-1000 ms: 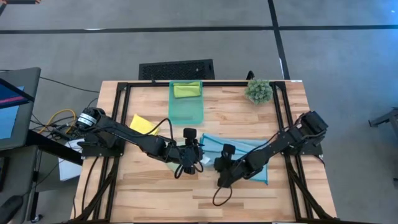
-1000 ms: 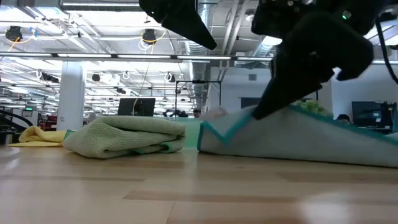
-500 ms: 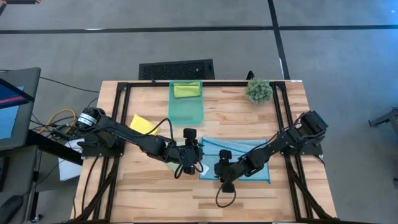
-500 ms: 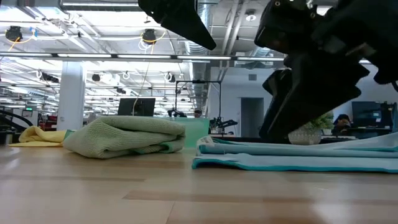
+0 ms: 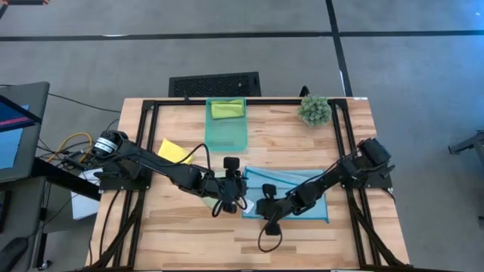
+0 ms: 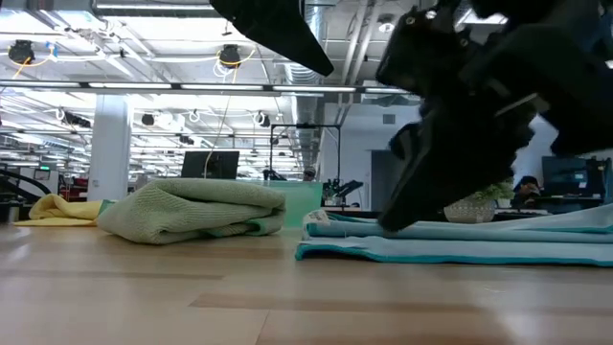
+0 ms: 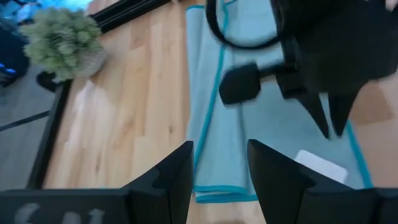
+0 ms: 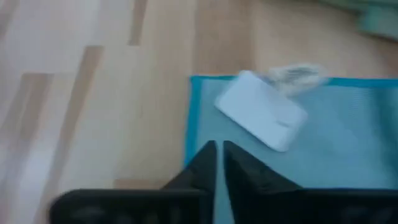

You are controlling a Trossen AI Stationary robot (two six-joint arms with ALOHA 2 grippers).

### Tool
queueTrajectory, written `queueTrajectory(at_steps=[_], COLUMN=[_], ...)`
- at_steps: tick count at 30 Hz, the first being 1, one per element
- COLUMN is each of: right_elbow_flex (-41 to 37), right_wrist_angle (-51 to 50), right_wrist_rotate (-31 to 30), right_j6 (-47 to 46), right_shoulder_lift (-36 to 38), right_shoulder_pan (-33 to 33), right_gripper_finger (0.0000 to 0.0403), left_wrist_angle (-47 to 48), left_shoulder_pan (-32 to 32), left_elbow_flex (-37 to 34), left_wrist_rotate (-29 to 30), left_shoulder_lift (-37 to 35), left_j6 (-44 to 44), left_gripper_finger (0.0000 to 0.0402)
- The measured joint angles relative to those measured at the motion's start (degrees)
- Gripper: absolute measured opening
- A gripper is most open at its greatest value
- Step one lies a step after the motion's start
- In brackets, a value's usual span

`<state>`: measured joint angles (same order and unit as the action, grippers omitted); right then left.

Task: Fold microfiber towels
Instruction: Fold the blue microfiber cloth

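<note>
The light blue towel (image 5: 296,190) lies folded flat at the table's middle right, a white tag (image 8: 261,116) near its near-left corner. My right gripper (image 8: 217,163) is slightly open and slants down onto that corner. My left gripper (image 7: 221,177) hangs open above the table, just left of the blue towel, over the crumpled pale green towel (image 6: 192,213). The yellow towel (image 5: 174,151) lies flat at the left. The lime green towel (image 5: 227,109) rests in the teal bin (image 5: 227,134). My right gripper's slightly open fingertips (image 6: 391,224) meet the blue towel's top layer (image 8: 205,106) near its near-left corner, beside the white tag. The fingers slant down from the right. The towel lies flat on the table beneath them.
A small spiky plant (image 5: 314,110) stands at the far right corner. The teal bin stands at the far middle. Bare wood (image 5: 189,234) runs along the near edge. Black rails (image 5: 140,136) frame both table sides.
My right gripper held one edge of the blue towel raised, then let it go. That edge has dropped and now lies flat over the rest as a folded layer. The gripper has since tipped and sunk onto the towel's near-left corner.
</note>
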<state>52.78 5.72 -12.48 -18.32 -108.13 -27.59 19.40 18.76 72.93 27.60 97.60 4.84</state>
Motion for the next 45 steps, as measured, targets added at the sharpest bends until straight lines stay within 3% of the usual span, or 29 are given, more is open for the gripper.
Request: queueTrajectory(at_steps=[3, 8, 12, 16, 21, 23, 27, 32, 36, 39, 45], right_elbow_flex=[-0.1, 0.0, 0.1, 0.0, -0.7, -2.0, -6.5, -10.5, -11.1, -11.0, -10.9], right_wrist_angle=[5.4, 10.0, 5.1, -6.0, -25.1, -31.1, -34.4, -33.9, -33.5, -32.6, -32.1], right_wrist_rotate=[0.2, 0.5, 0.5, -0.8, -7.3, -11.0, -16.2, -22.1, -23.3, -23.4, -23.1], right_j6=[0.8, 3.5, 4.1, 1.3, -7.9, -13.1, -22.8, -29.6, -30.2, -29.6, -28.2], right_shoulder_lift=[-3.1, -2.3, 3.0, 8.9, 16.1, 18.4, 21.5, 22.6, 22.6, 22.6, 22.7], right_shoulder_pan=[0.0, -0.4, -0.4, -1.0, -4.7, -6.9, -12.4, -18.2, -19.7, -19.5, -19.2], right_gripper_finger=[0.0010, 0.0041, 0.0064, 0.0077, 0.0089, 0.0091, 0.0092, 0.0093, 0.0093, 0.0093, 0.0093], left_wrist_angle=[-0.5, -0.9, -0.9, -1.3, -3.6, -3.3, -2.2, -0.6, 1.1, -0.1, -0.9], left_shoulder_pan=[-0.1, -0.1, -0.2, -0.8, -3.8, -5.2, -8.6, -11.7, -12.7, -12.6, -12.7], left_elbow_flex=[0.0, 0.0, 0.0, 0.0, 0.0, -0.1, 0.5, -0.5, -0.6, -0.8, 0.1], left_wrist_rotate=[-1.9, -2.3, -3.4, -4.9, -10.3, -9.2, -2.0, -8.0, -12.4, -10.8, -0.5], left_shoulder_lift=[0.0, 0.0, 0.0, 0.5, 5.5, 8.1, 11.0, 11.3, 11.4, 13.5, 18.7], left_j6=[0.1, 0.0, 0.0, 0.3, 2.8, 4.9, 5.2, 4.2, 5.2, 9.0, 10.7], left_gripper_finger=[0.0144, 0.0144, 0.0144, 0.0144, 0.0144, 0.0144, 0.0144, 0.0144, 0.0144, 0.0144, 0.0144])
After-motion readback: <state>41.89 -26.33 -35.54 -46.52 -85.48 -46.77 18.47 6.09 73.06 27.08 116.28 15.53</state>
